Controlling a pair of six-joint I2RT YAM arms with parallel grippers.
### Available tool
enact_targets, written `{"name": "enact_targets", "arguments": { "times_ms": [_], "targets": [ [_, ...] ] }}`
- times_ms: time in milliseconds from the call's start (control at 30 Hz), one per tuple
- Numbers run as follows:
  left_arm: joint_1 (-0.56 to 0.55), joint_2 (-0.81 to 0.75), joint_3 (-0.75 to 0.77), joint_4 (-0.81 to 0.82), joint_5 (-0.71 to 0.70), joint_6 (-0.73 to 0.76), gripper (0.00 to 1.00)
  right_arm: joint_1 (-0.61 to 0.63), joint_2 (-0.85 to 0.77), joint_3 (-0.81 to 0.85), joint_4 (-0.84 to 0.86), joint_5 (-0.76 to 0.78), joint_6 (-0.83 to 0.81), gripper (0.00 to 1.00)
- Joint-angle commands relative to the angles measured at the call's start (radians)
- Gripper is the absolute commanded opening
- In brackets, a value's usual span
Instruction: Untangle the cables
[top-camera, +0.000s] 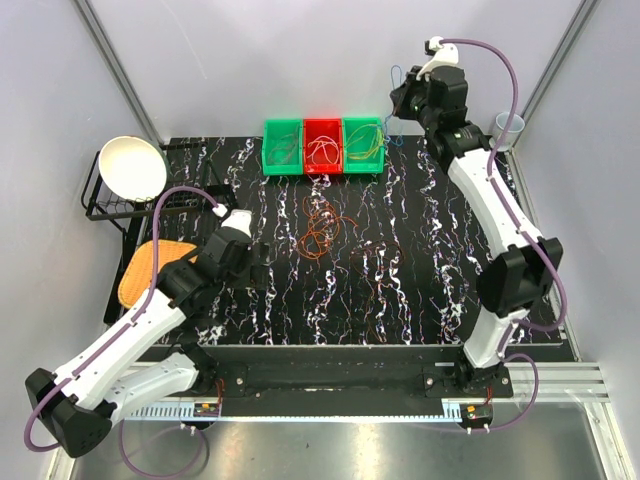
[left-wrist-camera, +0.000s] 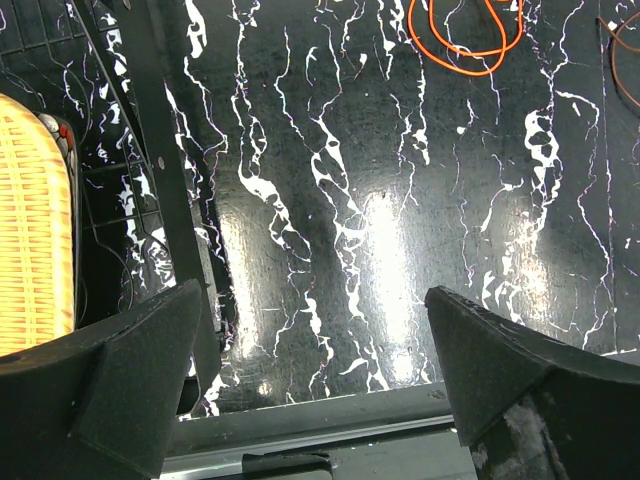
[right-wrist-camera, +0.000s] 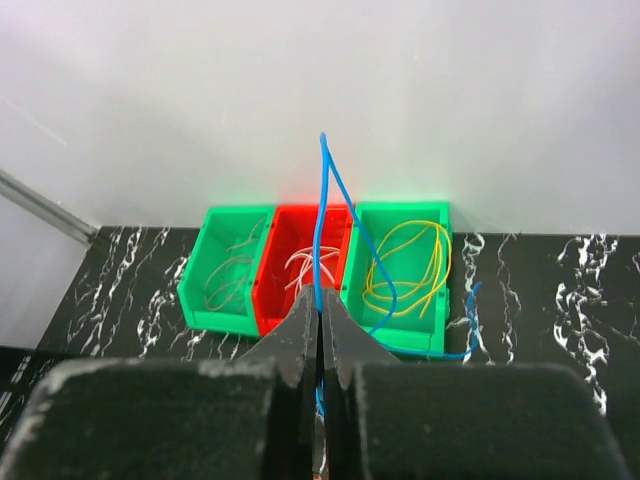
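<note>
Two pincers here: right pincer (right-wrist-camera: 320, 312) clenched on a blue cable (right-wrist-camera: 338, 195) up by the green bin (right-wrist-camera: 400, 207); left pincer (left-wrist-camera: 315, 345) spread wide over the worktop (left-wrist-camera: 400, 200), orange cables (left-wrist-camera: 455, 50) nearby.

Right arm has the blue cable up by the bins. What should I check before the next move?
1. Grip: right jaws shut on the blue cable: ok.
2. Separation: blue cable apart from the orange tangle: ok.
3. Free end inside a bin: cannot tell; the cable crosses the right green bin.
4. Spare arm: left jaws open and empty: ok.
5. Clearance: left jaws over bare table, short of the orange tangle: ok.
</note>
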Motion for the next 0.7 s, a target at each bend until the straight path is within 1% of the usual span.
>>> {"name": "enact_targets", "arguments": {
  "times_ms": [0, 167, 233, 300, 367, 533, 667],
  "targets": [
    [0.008, -0.010, 0.031, 0.030, -0.019, 0.014, 0.98, -0.026, 0.094, 0.132, 0.022, -0.026, -0.013, 0.00],
    [0.008, -0.013, 0.031, 0.029, -0.018, 0.014, 0.98, -0.042, 0.201, 0.272, 0.015, -0.091, 0.000, 0.00],
    [0.010, -0.015, 0.029, 0.030, -0.018, 0.015, 0.98, -0.048, 0.266, 0.321, 0.000, -0.113, 0.011, 0.00],
    [0.011, -0.016, 0.029, 0.029, -0.018, 0.015, 0.98, -0.052, 0.336, 0.407, -0.023, -0.130, 0.019, 0.00],
    [0.010, -0.018, 0.031, 0.030, -0.021, 0.014, 0.98, -0.054, 0.384, 0.497, -0.037, -0.135, 0.025, 0.00],
    [0.011, -0.024, 0.029, 0.029, -0.023, 0.015, 0.98, -0.061, 0.542, 0.661, -0.057, -0.115, 0.033, 0.00],
    [0.011, -0.024, 0.029, 0.030, -0.023, 0.017, 0.98, -0.075, 0.654, 0.732, -0.040, -0.121, 0.042, 0.00]
  ]
}}
